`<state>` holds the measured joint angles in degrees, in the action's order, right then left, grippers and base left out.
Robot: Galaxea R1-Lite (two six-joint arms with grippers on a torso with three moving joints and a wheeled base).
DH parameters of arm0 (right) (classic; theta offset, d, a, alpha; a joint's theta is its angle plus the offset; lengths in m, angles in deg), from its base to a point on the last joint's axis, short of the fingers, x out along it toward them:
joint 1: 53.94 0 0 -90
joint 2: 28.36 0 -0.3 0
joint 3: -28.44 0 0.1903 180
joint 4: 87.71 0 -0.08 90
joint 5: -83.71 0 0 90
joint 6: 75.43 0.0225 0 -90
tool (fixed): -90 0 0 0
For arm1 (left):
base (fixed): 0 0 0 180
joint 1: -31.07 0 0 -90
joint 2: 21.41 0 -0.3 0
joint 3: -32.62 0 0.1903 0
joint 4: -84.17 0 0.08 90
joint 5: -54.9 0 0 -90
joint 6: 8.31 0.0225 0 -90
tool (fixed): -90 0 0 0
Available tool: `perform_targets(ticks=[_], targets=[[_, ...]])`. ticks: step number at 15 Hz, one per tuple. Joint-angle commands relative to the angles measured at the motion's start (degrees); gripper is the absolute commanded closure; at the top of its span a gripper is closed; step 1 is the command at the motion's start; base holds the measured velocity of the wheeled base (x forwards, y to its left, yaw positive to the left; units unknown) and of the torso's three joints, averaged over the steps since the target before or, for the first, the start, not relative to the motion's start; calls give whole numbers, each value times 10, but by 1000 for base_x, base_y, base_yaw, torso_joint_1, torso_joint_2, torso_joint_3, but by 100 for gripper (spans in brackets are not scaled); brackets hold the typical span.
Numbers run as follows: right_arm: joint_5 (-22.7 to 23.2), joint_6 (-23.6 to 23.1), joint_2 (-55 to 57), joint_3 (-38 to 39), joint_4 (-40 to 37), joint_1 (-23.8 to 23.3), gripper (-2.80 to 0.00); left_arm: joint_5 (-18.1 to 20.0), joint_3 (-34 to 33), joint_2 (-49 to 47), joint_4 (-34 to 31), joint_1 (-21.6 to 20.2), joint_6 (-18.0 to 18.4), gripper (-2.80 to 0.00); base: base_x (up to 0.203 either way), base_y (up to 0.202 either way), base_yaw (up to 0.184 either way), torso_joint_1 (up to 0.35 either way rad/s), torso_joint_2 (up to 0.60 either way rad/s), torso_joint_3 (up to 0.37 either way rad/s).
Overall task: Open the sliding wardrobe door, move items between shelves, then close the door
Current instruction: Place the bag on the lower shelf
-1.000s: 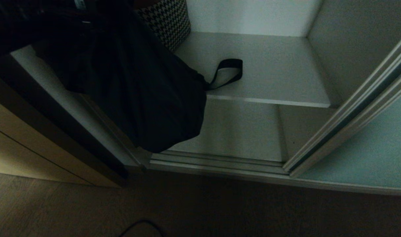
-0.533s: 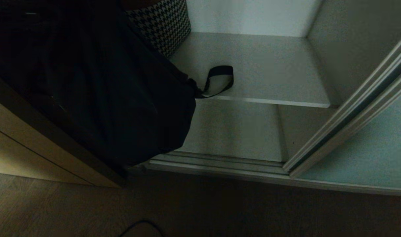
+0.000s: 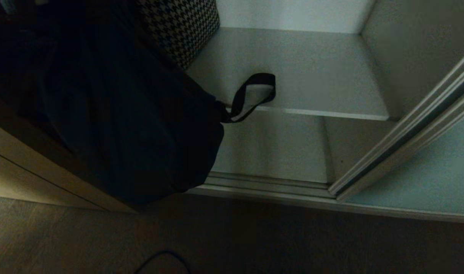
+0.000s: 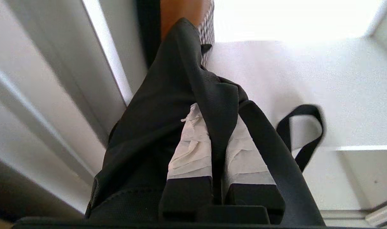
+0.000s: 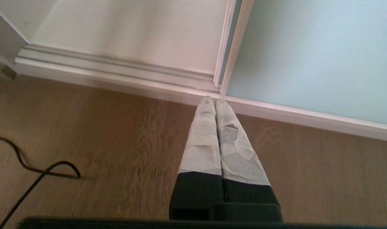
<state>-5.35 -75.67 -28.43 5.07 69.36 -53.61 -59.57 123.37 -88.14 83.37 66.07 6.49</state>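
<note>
Left gripper (image 4: 217, 127) pinching a fold of the black bag (image 3: 133, 125), hanging in front of the upper shelf (image 3: 312, 72), strap (image 3: 253, 95) dangling over its edge. Right gripper (image 5: 215, 103) pressed together, empty, above the floor (image 5: 117, 143) near the sliding door (image 5: 308, 54).

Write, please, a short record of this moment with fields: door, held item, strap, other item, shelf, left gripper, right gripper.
door: sliding wardrobe door open, standing at the right of the opening
held item: black fabric bag hanging at the left of the opening
strap: black loop dangling over the upper shelf's front edge
other item: houndstooth cloth behind the bag
shelf: upper shelf, pale grey-white
left gripper: left gripper shut on a fold of the bag
right gripper: right gripper shut, holding nothing, over the wooden floor near the door track
</note>
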Motion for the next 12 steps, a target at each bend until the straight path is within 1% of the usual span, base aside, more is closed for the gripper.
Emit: perform_targets(ticks=[1,4,8,12], targets=[[0,0,-1,0,0,0,0,-1,-1,-2,2,1,1,0,0,0,0,2,2,-193],[0,0,-1,0,0,0,0,8,2,-6,2,1,1,0,0,0,0,0,3,-196],[0,0,-1,0,0,0,0,12,-4,-17,3,6,1,0,0,0,0,1,4,-197],[0,0,-1,0,0,0,0,18,-6,-37,7,34,3,0,0,0,0,2,2,-197]])
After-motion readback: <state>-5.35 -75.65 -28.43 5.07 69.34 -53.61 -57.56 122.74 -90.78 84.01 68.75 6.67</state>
